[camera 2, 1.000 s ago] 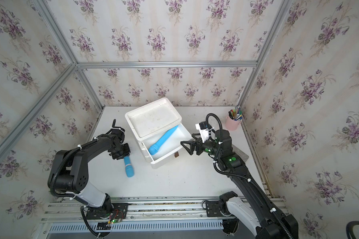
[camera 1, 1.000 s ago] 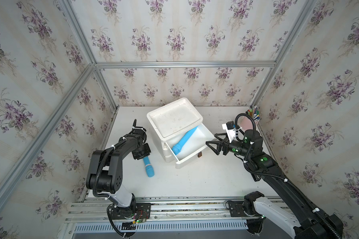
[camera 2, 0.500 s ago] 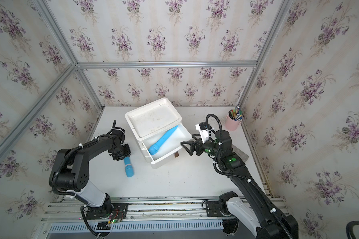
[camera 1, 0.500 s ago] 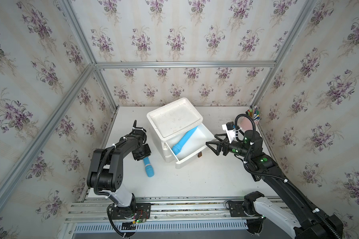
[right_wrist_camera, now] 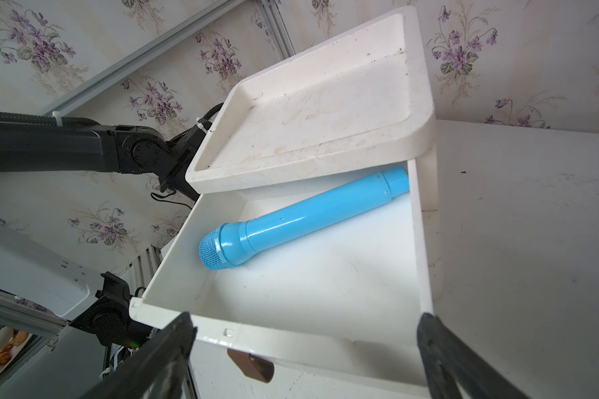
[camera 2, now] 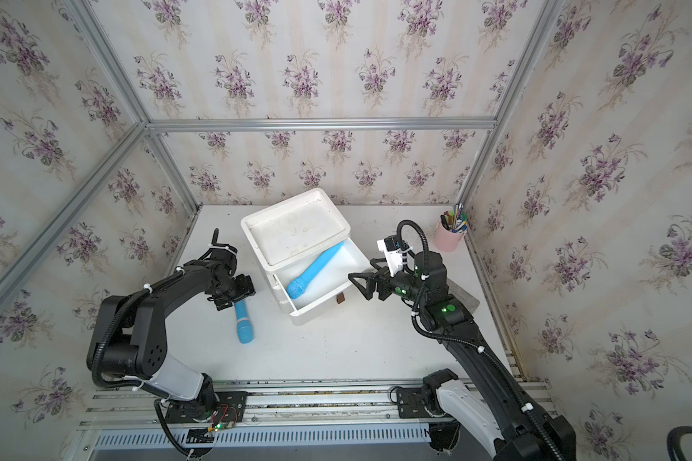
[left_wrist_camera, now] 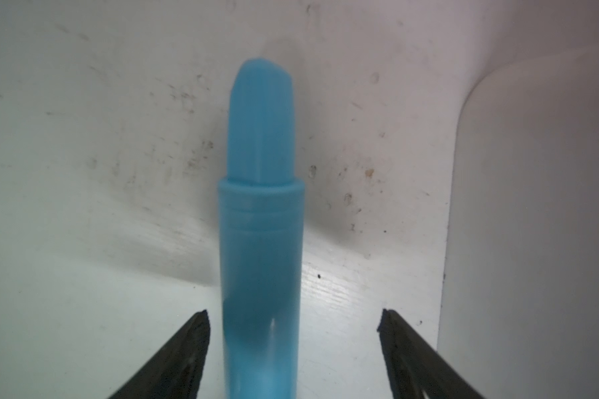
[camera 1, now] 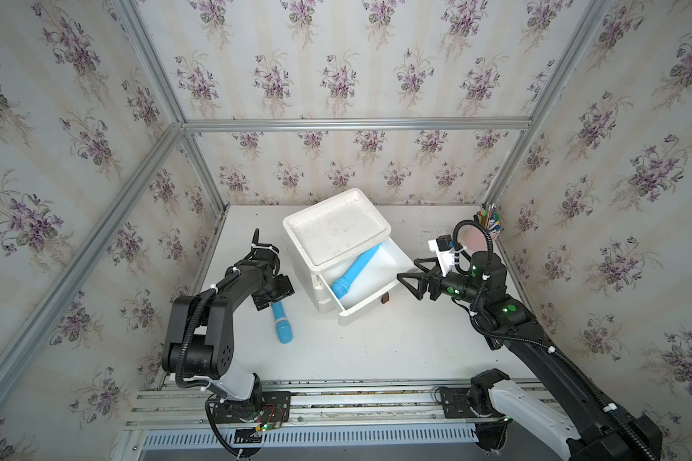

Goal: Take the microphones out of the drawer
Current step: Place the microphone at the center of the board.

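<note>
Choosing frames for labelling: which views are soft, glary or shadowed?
Left wrist view: the microphone on the table is soft, with a glare streak on its barrel and dark shadow beside it. Right wrist view: the microphone in the drawer is crisp, mesh visible. Both top views: even light, sharp.

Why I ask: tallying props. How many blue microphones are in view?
2. The first microphone lies in the open drawer. The second microphone lies on the table, between the left gripper's open jaws. More could be hidden inside the cabinet.
</note>
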`<state>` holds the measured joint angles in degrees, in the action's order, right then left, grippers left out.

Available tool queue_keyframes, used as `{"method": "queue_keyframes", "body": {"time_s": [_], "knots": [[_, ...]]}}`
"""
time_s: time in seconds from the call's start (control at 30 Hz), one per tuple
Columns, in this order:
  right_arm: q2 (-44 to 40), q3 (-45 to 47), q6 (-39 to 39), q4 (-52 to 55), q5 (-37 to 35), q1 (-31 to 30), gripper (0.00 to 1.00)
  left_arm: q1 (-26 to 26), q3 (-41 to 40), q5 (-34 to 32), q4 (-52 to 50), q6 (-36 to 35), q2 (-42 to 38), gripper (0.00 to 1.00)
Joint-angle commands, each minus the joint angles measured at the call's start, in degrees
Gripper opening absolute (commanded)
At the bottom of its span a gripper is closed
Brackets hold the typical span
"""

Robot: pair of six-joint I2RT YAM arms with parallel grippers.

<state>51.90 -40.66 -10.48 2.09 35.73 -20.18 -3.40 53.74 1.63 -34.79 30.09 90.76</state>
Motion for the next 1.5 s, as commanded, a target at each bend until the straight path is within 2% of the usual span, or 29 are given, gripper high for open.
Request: {"method": "queue_keyframes", "body": {"time_s": [0.0,0.2,0.37,0.63,1.0,1.23,1.47], "knots": [[0.36,-0.56,0.64,0.16,0.3,-0.12,0.98,0.05,0.74,0.63,-0.38,0.61,-0.52,0.84],[0.52,-0.71,0.72,0.1,0.17,-0.12,0.99,0.29,1.46,1.28,-0.8,0.5,-0.9,0.86],[0.92,-1.0,0.91,0.19,0.15,-0.07,0.99,0.5,2.39,1.69,-1.25,0.16,-1.38,0.94],[1.26,-1.4,1.07,0.32,0.38,-0.19,0.98,0.63,3.04,1.45,-2.3,0.32,-2.43,0.99],[2.98,-3.52,2.22,3.98,-2.74,-2.01,0.98,1.1,8.44,1.98,-6.17,-1.58,-6.7,0.99],[3.5,-5.71,2.21,5.37,-4.24,-3.97,0.98,1.09,11.68,-0.26,-8.89,-3.22,-9.15,0.99],[5.12,-7.15,2.22,6.04,-5.21,-5.21,0.98,1.15,15.35,-0.13,-9.86,-7.21,-16.17,0.99]]}}
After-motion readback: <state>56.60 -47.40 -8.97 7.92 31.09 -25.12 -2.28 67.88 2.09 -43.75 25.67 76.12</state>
